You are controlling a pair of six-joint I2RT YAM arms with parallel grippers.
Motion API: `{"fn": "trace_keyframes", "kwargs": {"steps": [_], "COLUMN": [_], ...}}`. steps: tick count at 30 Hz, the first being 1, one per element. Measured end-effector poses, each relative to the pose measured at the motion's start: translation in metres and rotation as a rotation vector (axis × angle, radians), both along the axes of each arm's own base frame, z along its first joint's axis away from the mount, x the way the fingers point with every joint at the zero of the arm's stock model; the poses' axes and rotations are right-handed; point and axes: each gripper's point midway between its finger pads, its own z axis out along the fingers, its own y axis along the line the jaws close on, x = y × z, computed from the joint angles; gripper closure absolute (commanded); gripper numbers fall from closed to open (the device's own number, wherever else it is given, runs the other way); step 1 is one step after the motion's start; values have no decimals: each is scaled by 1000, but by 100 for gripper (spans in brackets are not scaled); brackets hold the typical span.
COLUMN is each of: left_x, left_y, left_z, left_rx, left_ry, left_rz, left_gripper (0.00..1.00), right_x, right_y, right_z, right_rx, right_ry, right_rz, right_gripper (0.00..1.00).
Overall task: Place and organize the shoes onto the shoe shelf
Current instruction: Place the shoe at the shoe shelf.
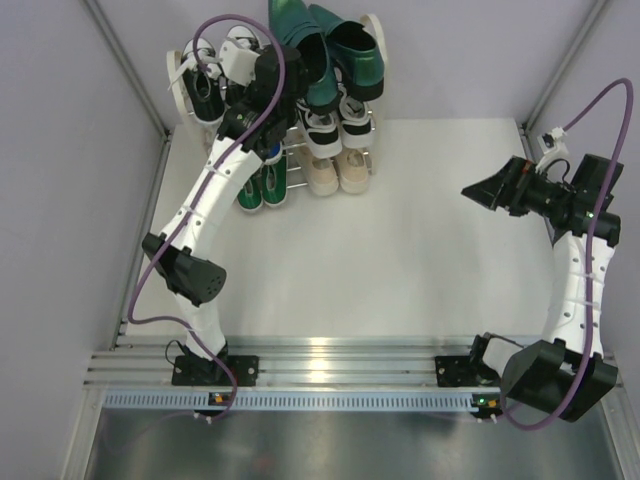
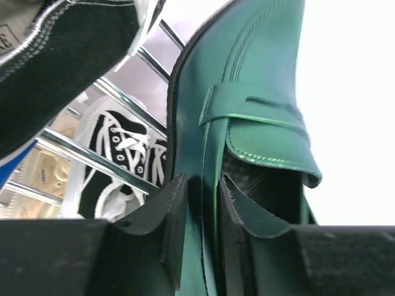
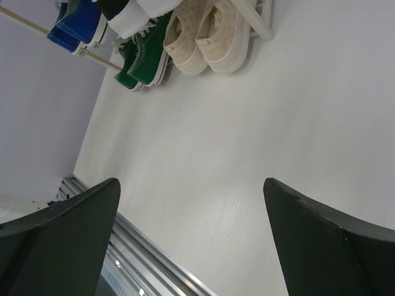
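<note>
Shoes all sit on the shoe shelf (image 1: 176, 80) at the far edge of the white table (image 1: 430, 250), against the back wall: thin chrome rods (image 2: 92, 157) between rounded cream side panels. Top tier: dress shoes (image 1: 350, 50), one pair, glossy dark green leather, smooth, slip-on shape with a strap across the vamp and raised seams along the toe. Below them is one pair of black-and-white sneakers (image 1: 335, 120), beside them another: black canvas, white stitching, white laces, white rubber toe caps. Lowest row in front: beige sneakers (image 3: 210, 34), pale woven canvas on thick rubber soles, and green sneakers (image 3: 145, 55) just beside them, soles white-edged. Blue sneaker (image 3: 80, 24) is next to the green pair, partly cut off by the frame. Left gripper (image 2: 203, 185) is up at the top tier on one dress shoe (image 2: 259, 92). Its matte black, wedge-shaped fingers (image 2: 163, 213) stand close together with the shoe's thin leather side wall between them, one finger outside, the other over the dark shoe opening. The gap is narrow; cannot tell whether the pads press the leather or only flank it. Right gripper (image 3: 191, 185) hangs well apart from the shelf, over bare table on the right, jaws spread wide with nothing between them; its fingers are dark, flat and tapered. Ribbed aluminium rail (image 1: 320, 355) runs along the near table edge by both arm bases.
</note>
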Motion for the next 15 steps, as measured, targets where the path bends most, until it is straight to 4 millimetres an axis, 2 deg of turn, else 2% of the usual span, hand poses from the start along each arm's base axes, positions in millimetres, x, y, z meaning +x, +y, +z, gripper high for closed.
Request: {"fn": "trace_keyframes", "kwargs": {"steps": [4,15], "left_x": [1,7], "left_y": [-1,-1], "left_z": [2,13], "left_rx": [-18,-89], "left_ry": [-9,-51], "left_rz": [-7,-17], "left_gripper": [64,42], "right_x": [0,-1], "right_y": [0,0], "right_z": [0,-1], "right_rx": [1,3], "right_ry": [4,6], "right_rz": [-1,-2], "right_gripper": [1,1]}}
